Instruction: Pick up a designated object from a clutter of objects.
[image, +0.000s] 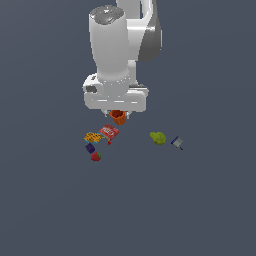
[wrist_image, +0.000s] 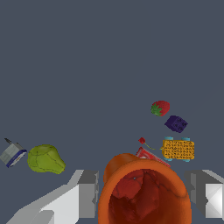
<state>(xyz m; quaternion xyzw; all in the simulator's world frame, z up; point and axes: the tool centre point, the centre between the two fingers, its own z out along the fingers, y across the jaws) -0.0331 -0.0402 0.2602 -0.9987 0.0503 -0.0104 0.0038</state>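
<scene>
The flat slate-grey bench (image: 45, 200) spreads bare on every side of the small clutter, with wide open room around it in the exterior view. The white arm's claw (image: 118, 116) hangs above the group, clenched on the small orange tapered cup (image: 118, 117), which sits between the two pale fingers (wrist_image: 87, 192) and appears lifted off the bench. In the wrist view the cup (wrist_image: 144, 192) fills the gap between the fingers, its round rim towards the camera, a dark reddish hollow inside and faint ribbing on the inner wall. Just below it in the exterior view lies the flat red box (image: 109, 131), with the yellow-orange studded block (image: 92, 137) beside it on the exterior view's left, then the small purple piece (image: 90, 148) and the red strawberry (image: 95, 156) nearer the camera. Well apart, on the exterior view's right, sit the green lumpy pear-like fruit (image: 158, 138) and, just beyond it, the small blue-grey tool (image: 177, 143).
</scene>
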